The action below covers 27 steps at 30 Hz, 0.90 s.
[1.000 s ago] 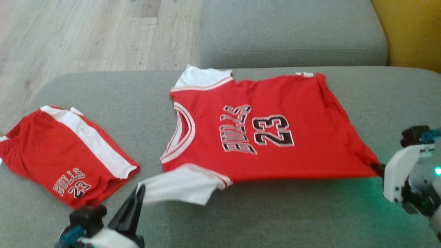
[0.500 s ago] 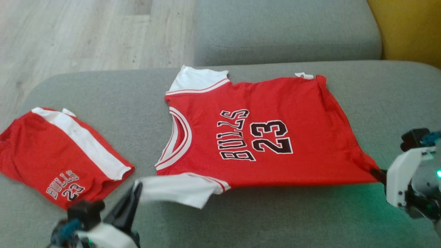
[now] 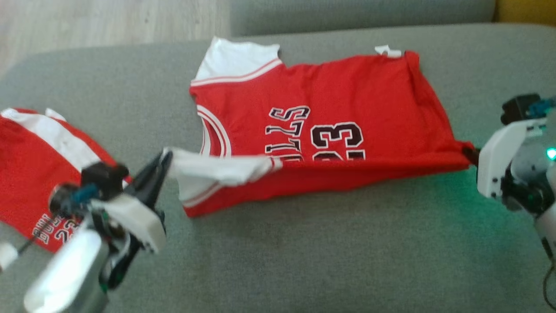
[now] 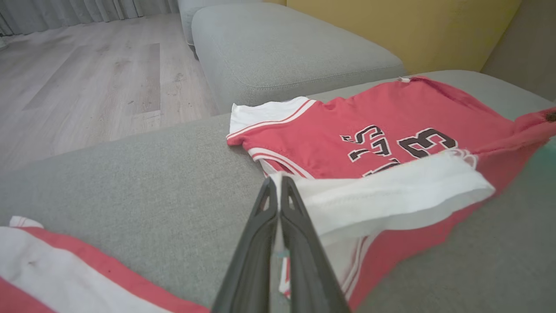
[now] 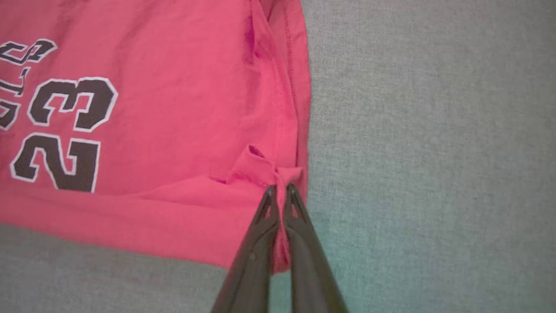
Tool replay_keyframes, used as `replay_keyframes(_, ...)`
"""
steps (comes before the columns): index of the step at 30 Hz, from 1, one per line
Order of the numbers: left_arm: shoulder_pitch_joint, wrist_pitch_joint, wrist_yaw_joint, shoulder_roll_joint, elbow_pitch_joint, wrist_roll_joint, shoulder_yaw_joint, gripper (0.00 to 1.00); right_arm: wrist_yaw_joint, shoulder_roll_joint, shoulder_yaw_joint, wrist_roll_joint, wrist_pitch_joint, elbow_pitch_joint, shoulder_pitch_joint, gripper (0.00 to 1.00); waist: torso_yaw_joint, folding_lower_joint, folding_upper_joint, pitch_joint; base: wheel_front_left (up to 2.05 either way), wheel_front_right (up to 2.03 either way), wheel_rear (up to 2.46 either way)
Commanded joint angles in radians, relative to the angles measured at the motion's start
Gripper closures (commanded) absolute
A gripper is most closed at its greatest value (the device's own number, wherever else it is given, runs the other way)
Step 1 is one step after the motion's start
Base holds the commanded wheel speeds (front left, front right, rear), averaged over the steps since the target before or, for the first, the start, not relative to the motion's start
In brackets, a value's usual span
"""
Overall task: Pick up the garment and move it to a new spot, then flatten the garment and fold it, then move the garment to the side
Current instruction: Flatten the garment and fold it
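Head view: red No. 23 jersey [image 3: 347, 108], white-sleeved, on the grey sofa [image 3: 304, 261]; my left hand [image 3: 163, 163] clamps its sleeve [image 3: 217, 169] at 8 o'clock, my right hand [image 3: 471, 153] its hem [image 3: 458, 148] at 3 o'clock.

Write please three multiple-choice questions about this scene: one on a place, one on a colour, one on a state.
1. Where do the red-and-white cloth shorts lie from the red cloth jersey numbered 23? A on it; B at the robot's left of it; C under it.
2. What colour is the sleeve that the left claw pinches? A white; B yellow; C black.
3. How is the right claw? A open; B shut on the shorts; C shut on the jersey's corner.
Key: B, the shorts lie apart at the head view's left; A, white cloth runs out of the claw; C, red cloth is bunched in its grip.
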Motion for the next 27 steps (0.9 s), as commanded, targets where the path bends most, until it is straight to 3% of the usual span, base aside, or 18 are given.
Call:
replay_keyframes(1,-0.084,0.002,-0.009,0.031,-0.001,0.01,0.037,1.0,0.007,-0.01,-0.008,-0.016,-0.004,-0.017,-0.045,1.0,-0.004,-0.0003,0.0,0.039,0.0,0.0,0.0)
replay_keyframes(8,-0.256,0.015,-0.047,0.017,0.159,0.021,-0.002,1.0,0.007,0.026,-0.024,-0.059,-0.029,0.047,-0.142,1.0,-0.009,-0.0003,0.0,0.103,0.0,0.0,0.0)
replay_keyframes(19,-0.373,-0.005,-0.063,-0.005,0.341,0.028,-0.082,1.0,0.007,0.066,0.01,-0.078,-0.07,0.136,-0.23,1.0,-0.006,-0.0003,0.0,0.13,0.0,0.0,0.0)
replay_keyframes(20,-0.377,-0.008,-0.063,-0.007,0.353,0.027,-0.088,1.0,0.007,0.065,0.016,-0.083,-0.084,0.139,-0.235,0.64,-0.003,-0.0003,0.0,0.13,0.0,0.0,0.0)
replay_keyframes(21,-0.382,-0.011,-0.064,-0.01,0.363,0.025,-0.093,1.0,0.007,0.063,0.017,-0.084,-0.097,0.146,-0.239,0.0,0.0,-0.0003,0.0,0.129,0.0,0.0,0.0)
replay_keyframes(23,-0.39,-0.023,-0.064,-0.019,0.383,0.018,-0.1,1.0,0.007,0.065,0.016,-0.083,-0.118,0.164,-0.245,0.0,0.006,-0.0003,0.0,0.127,0.0,0.0,0.0)
replay_keyframes(24,-0.395,-0.032,-0.064,-0.024,0.39,0.016,-0.101,0.28,0.007,0.066,0.015,-0.083,-0.132,0.17,-0.249,0.0,0.008,-0.0003,0.0,0.126,0.0,0.0,0.0)
replay_keyframes(25,-0.401,-0.044,-0.064,-0.031,0.399,0.014,-0.099,0.0,0.007,0.067,0.012,-0.085,-0.149,0.177,-0.253,0.0,0.011,-0.0003,0.0,0.123,0.0,0.0,0.0)
replay_keyframes(27,-0.411,-0.073,-0.064,-0.045,0.415,0.01,-0.096,0.0,0.007,0.069,0.0,-0.089,-0.203,0.188,-0.262,0.0,0.015,-0.0003,0.0,0.116,0.0,0.0,0.0)
